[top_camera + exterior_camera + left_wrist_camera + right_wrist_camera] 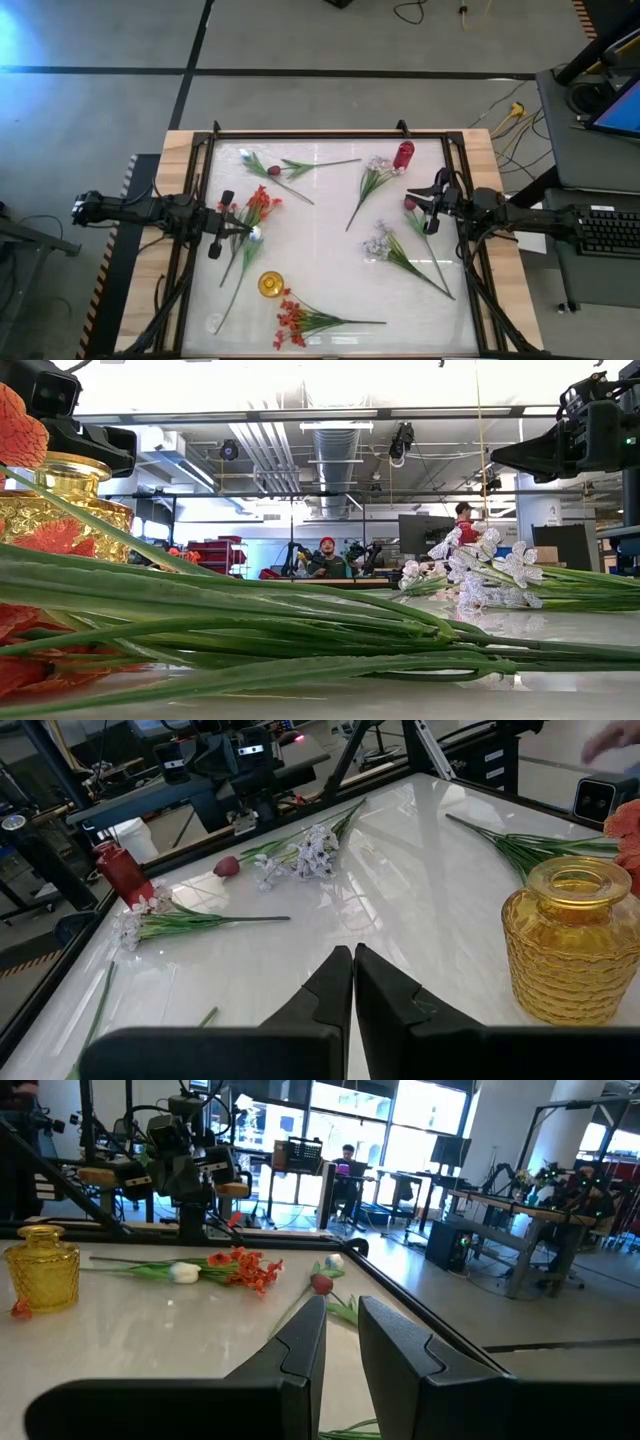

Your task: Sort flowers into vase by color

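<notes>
While the left gripper [214, 250], jaws together and empty, hangs by the table's left edge over the red-orange blossom spray [262, 203], light, floppy flowers lie scattered; thin stems suit pinching. Right gripper [432, 225], jaws slightly apart, empty, waits near the right edge.

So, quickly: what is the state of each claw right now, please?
Left claw: closed, holding nothing.
Right claw: slightly open, holding nothing.
</notes>
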You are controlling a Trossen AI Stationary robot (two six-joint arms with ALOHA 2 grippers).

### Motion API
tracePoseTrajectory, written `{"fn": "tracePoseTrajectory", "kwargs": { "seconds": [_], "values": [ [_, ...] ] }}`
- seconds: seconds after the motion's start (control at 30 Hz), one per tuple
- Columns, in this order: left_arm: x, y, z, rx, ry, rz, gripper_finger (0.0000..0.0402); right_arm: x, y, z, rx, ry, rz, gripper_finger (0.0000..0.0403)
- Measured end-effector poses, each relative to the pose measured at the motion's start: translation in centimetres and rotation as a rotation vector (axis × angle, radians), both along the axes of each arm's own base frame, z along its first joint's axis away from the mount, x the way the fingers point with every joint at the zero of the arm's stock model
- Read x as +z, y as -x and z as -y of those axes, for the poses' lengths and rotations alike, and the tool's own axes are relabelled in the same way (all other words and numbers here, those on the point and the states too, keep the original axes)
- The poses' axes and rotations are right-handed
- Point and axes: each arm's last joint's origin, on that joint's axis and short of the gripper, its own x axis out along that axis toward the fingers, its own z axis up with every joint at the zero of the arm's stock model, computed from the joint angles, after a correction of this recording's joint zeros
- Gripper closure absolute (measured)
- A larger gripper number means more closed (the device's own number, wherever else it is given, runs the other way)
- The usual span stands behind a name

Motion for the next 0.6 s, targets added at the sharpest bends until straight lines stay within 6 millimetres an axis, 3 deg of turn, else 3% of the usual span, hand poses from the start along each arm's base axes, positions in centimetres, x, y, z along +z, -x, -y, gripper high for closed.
{"fn": "tracePoseTrajectory", "kwargs": {
  "seconds": [0.37, 0.6],
  "values": [
    [0.0, 0.0, 0.0, -0.002, -0.007, 0.005, 0.0402, 0.0, 0.0, 0.0, 0.001, 0.000, 0.000, 0.0346],
    [3.4, -0.2, 0.0, 0.019, 0.234, 0.331, 0.0402, 0.4, 0.0, 0.0, 0.000, -0.048, 0.059, 0.0346]
  ]
}}
